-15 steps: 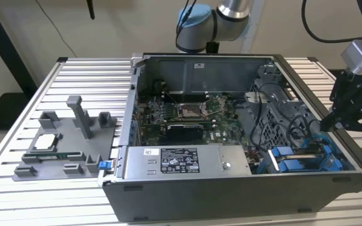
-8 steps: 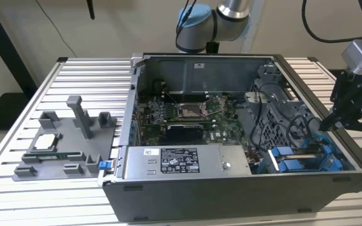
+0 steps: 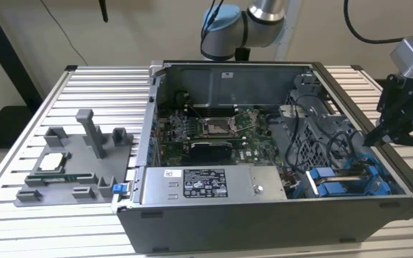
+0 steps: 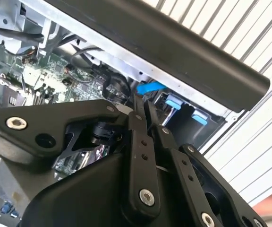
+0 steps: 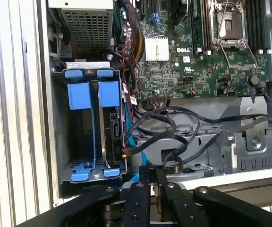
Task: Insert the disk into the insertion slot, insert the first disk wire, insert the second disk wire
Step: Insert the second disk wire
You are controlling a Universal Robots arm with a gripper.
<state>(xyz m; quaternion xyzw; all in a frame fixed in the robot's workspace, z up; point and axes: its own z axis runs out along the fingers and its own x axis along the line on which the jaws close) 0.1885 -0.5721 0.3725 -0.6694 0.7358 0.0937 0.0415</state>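
Slatted metal table (image 3: 92, 80) carries the open case (image 3: 264, 226). Nearest, the gripper (image 5: 150, 177) has its fingers (image 5: 143, 172) pressed together on nothing, above the slot (image 5: 63, 142). Beyond, the disk (image 5: 111, 127) sits inside; a wire probably needs straight alignment.

Computer case (image 3: 264, 226) stands open on the tabletop (image 3: 99, 80). Drive cage (image 3: 350, 183) occupies its corner toward the exterior view's right, power-supply box (image 3: 214, 184) beside it, motherboard (image 3: 214, 131) behind. Disk (image 5: 111, 127) sits upright inside the cage.
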